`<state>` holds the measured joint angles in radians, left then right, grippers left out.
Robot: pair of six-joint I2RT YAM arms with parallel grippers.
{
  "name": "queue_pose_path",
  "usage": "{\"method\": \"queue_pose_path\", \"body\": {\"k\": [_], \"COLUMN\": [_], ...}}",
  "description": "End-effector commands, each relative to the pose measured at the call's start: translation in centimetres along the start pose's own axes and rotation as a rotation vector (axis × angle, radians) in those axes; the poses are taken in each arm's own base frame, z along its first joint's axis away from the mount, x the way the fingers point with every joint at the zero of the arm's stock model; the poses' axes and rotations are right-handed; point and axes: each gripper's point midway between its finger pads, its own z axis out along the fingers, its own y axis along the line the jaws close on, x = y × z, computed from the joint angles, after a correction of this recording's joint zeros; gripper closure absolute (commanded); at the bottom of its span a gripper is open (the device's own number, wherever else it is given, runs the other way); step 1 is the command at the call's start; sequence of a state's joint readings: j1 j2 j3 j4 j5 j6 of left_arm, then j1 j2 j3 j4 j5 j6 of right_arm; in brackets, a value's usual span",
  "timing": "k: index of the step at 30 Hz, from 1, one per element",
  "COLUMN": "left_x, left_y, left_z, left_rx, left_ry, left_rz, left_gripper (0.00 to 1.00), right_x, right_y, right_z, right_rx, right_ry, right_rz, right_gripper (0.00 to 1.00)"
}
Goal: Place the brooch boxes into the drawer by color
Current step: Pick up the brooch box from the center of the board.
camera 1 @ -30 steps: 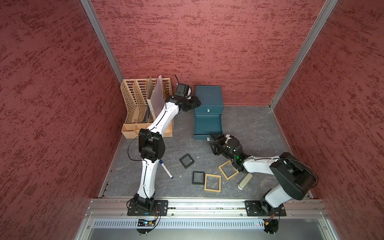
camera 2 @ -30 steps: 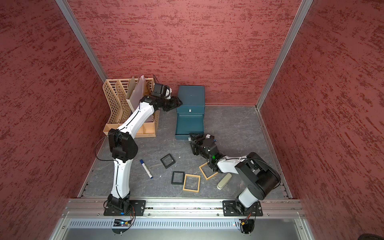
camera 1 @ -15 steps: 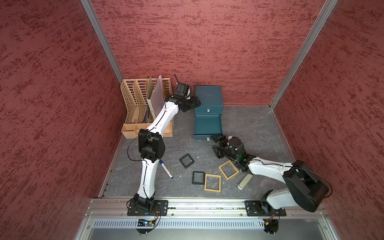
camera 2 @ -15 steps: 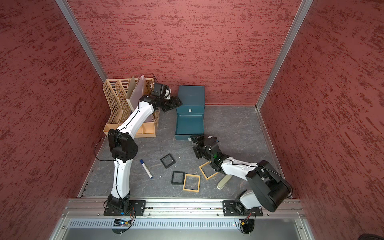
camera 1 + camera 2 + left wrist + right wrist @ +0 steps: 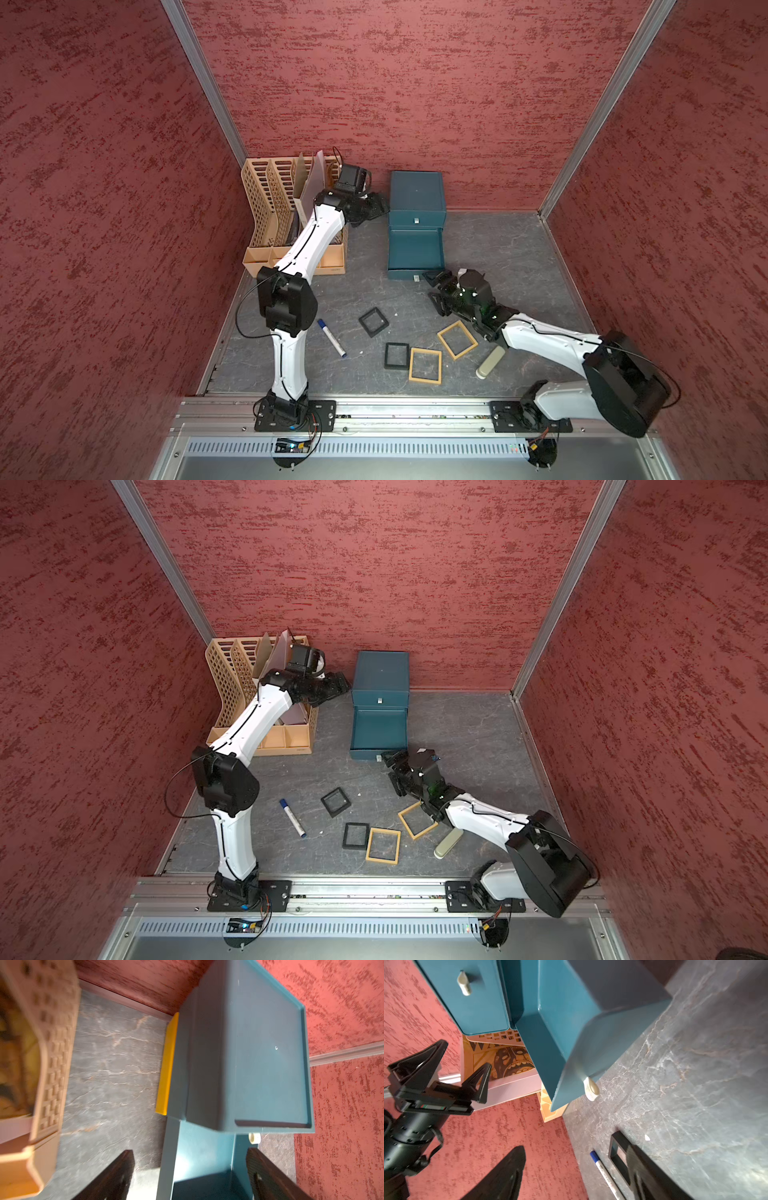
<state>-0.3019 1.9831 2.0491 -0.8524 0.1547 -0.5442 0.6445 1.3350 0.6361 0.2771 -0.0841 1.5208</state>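
**Both grippers open and empty at the drawer chest, four brooch boxes on the table**

- Drawer chest: middle of the table's back edge. One drawer is pulled out toward the front; it is the lower one.
- Left gripper: just beside the chest's left side, near the back edge. Jaws spread wide with nothing between them, which the right wrist view shows clearly.
- Right gripper: well above the table, just in front of the pulled-out drawer's front panel and near its pull. Jaws wide apart, holding nothing.
- Black brooch box: lies flat mid-table.
- Second black box: nearer the front edge, right against a tan-yellow box. Can't tell if they touch.
- Second tan-yellow box: flat and turned diagonal, with one corner under the right arm's wrist.
- Marker: on the table left of the black boxes.
- Green cylinder: lying near the front edge, right of the tan-yellow boxes.
- File rack: back-left corner.
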Motion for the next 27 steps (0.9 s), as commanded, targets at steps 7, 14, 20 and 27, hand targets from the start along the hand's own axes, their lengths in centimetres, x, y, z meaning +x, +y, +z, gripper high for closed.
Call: {"method": "queue_pose_path", "body": {"k": [7, 14, 20, 27], "left_x": [7.6, 14.9, 21.7, 26.7], "left_y": [4.8, 7.6, 8.6, 9.2], "left_z": [-4.5, -7.3, -8.4, -6.3], "left_rx": [-0.229, -0.304, -0.371, -0.402], "left_ry": [0.102, 0.203, 0.305, 0.375], "left_rz": [-0.104, -0.187, -0.219, -0.267], "left_gripper": [0.14, 0.15, 0.0, 0.0], "right_x": [-0.8, -1.2, -1.3, -2.2], "right_y": [0.2, 0.7, 1.2, 0.8], "right_z": [-3.0, -4.4, -5.1, -5.4], "right_rx": [0.16, 0.173, 0.138, 0.14], "right_ry": [-0.04, -0.042, -0.025, -0.01], "right_rz": [-0.228, -0.336, -0.371, -0.362], "right_gripper": [0.17, 0.18, 0.23, 0.23]}}
